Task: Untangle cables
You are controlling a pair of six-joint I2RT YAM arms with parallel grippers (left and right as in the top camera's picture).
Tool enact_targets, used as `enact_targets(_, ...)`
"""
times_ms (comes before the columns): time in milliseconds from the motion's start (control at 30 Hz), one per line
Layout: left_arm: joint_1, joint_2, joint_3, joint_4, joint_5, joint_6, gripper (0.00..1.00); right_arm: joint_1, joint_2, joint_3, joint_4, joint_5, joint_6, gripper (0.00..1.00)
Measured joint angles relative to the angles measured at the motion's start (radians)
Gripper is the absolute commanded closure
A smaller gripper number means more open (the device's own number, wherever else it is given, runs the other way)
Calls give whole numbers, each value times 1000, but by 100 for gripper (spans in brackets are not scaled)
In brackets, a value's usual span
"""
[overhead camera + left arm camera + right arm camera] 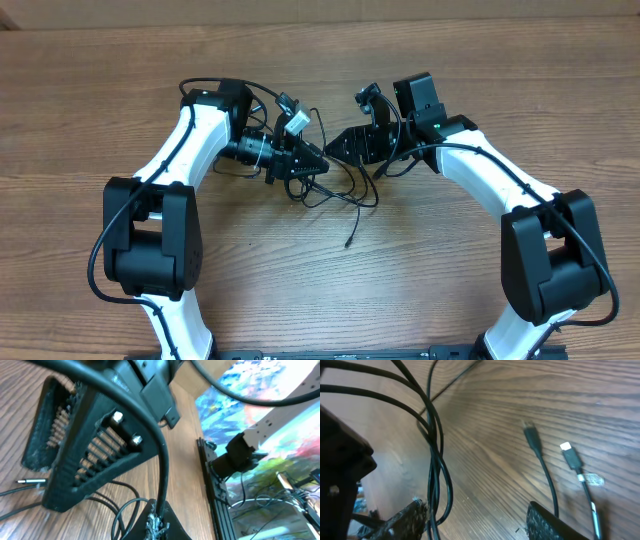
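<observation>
The cables (338, 188) are thin black cords hanging in a loose tangle above the wooden table between my two grippers. One strand ends in a plug (348, 243) nearer the front. My left gripper (310, 160) is shut on one black cable (161, 485), which runs up from its jaws (159, 522). My right gripper (348, 146) faces it closely and is open. In the right wrist view, several cable strands (434, 445) run beside its left finger, inside the open jaws (480, 522). Two loose plug tips (530, 430) (568, 452) lie on the table beyond.
The right gripper's finger (85, 445) fills much of the left wrist view, with a silvery plug (30, 481) on the table under it. A white tag (296, 122) sits near the left wrist. The wooden table (450, 270) stretches all around.
</observation>
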State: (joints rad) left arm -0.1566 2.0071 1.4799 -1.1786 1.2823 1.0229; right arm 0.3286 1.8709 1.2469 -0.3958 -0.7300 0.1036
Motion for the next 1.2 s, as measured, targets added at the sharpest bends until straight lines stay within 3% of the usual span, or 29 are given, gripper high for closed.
enact_targets(300, -8, 0, 0, -23, 37, 59, 96, 2, 0, -77, 170, -150, -15, 51)
enact_targets(500, -52, 0, 0, -23, 50, 62, 96, 19, 2, -76, 179, -174, -19, 53)
enact_targets(833, -78, 0, 0, -23, 65, 62, 96, 40, 64, -77, 183, -171, -19, 70)
enact_targets(1200, -78, 0, 0, -22, 68, 62, 96, 47, 69, -77, 186, -200, -21, 73)
